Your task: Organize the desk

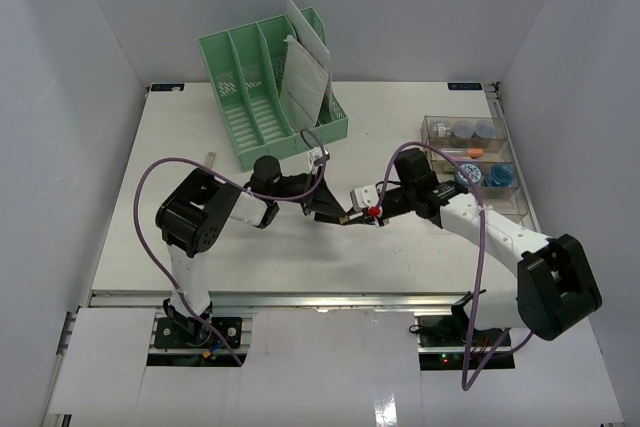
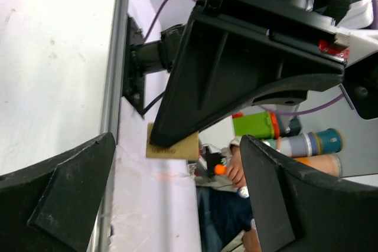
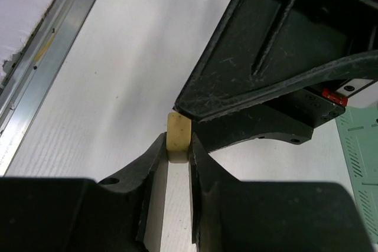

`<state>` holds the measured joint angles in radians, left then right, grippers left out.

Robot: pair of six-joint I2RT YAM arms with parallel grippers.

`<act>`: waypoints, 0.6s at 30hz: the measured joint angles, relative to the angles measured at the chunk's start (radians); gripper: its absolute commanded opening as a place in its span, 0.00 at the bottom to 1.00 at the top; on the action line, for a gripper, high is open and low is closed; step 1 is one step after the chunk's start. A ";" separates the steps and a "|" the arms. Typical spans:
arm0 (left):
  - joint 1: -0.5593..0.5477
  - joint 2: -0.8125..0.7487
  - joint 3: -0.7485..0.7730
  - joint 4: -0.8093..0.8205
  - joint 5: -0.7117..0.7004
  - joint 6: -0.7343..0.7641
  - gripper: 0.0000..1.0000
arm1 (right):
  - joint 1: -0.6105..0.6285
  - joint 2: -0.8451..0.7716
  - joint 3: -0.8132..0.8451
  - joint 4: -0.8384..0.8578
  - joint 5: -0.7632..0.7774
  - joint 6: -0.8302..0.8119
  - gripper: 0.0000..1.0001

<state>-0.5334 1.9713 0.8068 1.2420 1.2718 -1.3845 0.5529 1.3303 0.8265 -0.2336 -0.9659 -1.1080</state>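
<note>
The white surface spans the middle of the overhead view, walled in white on three sides, with a metal rail along its near edge where both arms are bolted. Over its centre the two hands meet tip to tip.

The right hand reaches in from the right with its fingers pressed together on a small flat tan piece, which sticks out beyond the fingertips. The left hand comes from the left with its fingers spread wide apart. In its wrist view the tan piece and one finger of the right hand sit in the gap between them. The left fingers do not touch the piece.

A green file rack holding papers stands at the far left of centre. A clear compartment tray with small round containers lies along the right edge. A thin pale stick lies near the left side.
</note>
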 measured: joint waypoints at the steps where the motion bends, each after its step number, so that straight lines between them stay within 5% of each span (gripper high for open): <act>1: 0.004 -0.001 0.005 -0.013 0.002 0.011 0.98 | 0.000 -0.005 -0.003 0.001 0.012 0.000 0.08; 5: 0.028 -0.039 0.054 -0.213 -0.008 0.159 0.98 | -0.001 -0.052 -0.038 -0.001 0.065 0.001 0.08; 9: 0.044 -0.146 0.184 -0.717 -0.156 0.508 0.98 | -0.044 -0.146 -0.111 -0.008 0.110 0.010 0.08; 13: 0.062 -0.286 0.275 -1.102 -0.393 0.816 0.98 | -0.227 -0.239 -0.134 -0.062 0.133 0.007 0.08; 18: 0.157 -0.434 0.267 -1.356 -0.647 1.016 0.98 | -0.522 -0.253 -0.116 -0.182 0.155 -0.072 0.08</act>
<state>-0.3760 1.5369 1.0735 -0.1138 0.6251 -0.3681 0.0304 1.0773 0.7108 -0.4157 -0.8107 -1.1796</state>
